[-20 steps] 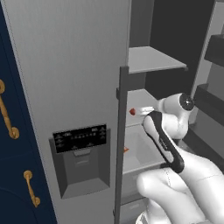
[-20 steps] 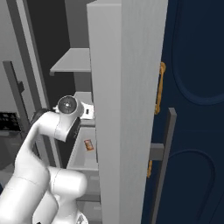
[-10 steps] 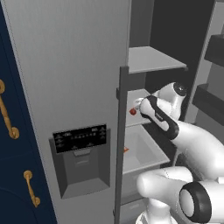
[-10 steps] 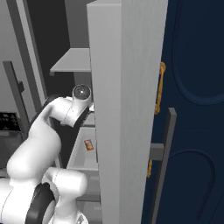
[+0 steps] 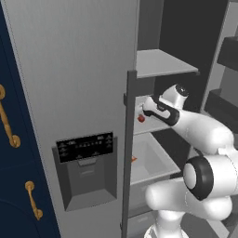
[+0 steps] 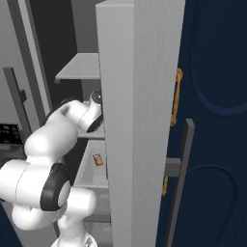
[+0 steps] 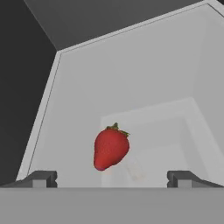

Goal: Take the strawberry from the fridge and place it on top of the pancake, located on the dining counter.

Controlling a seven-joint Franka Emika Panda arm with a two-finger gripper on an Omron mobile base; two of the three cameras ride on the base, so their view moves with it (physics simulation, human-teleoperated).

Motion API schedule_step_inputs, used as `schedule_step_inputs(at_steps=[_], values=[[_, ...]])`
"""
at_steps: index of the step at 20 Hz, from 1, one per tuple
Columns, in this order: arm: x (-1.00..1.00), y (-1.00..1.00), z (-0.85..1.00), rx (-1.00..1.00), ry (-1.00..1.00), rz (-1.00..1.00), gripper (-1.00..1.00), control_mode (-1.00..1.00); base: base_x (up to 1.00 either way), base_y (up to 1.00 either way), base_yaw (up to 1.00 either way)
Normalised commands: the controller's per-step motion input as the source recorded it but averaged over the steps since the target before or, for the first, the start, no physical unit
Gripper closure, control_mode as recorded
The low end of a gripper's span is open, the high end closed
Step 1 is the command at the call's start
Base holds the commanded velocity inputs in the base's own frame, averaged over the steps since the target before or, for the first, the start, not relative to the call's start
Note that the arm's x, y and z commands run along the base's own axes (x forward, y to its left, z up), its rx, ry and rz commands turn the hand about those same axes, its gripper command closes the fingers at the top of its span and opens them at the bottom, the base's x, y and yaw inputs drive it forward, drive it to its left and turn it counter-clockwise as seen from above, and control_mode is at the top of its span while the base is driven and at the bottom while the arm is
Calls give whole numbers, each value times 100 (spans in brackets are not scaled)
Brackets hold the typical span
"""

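Over the last second the arm has been advanced a little further into the open fridge (image 5: 79, 69), so that the gripper (image 5: 145, 108) is now brought just beside the strawberry (image 5: 141, 118), at centre-right of the left base view. In the hand view the strawberry (image 7: 110, 147) is seen slightly left of centre, lying on the pale shelf (image 7: 144, 87), between and beyond the two fingers (image 7: 40, 179), which are held wide apart and touch nothing. The fruit itself is not seen to have shifted. The approach is judged nearly complete; a short further advance and a closing of the fingers would be called for.

Below the shelf, in the lower centre of the left base view, a white drawer (image 5: 151, 160) is seen with a small orange item (image 5: 134, 159) inside it; the same item (image 6: 98, 159) is shown at centre-left of the right base view. The open door (image 6: 140, 120) stands close beside the forearm and partly hides the hand in that view. An upper shelf (image 5: 162, 62) overhangs the wrist, so clearance on withdrawal is judged tight.
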Motion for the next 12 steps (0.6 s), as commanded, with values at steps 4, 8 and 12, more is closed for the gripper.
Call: schedule_step_inputs(at_steps=[4,8,12], values=[[41,17,-22,0,0,0,-100,-100,0,0,0],[39,10,-28,0,0,0,-100,-100,0,0,0],[21,1,-34,0,5,0,-100,-100,0,0,0]])
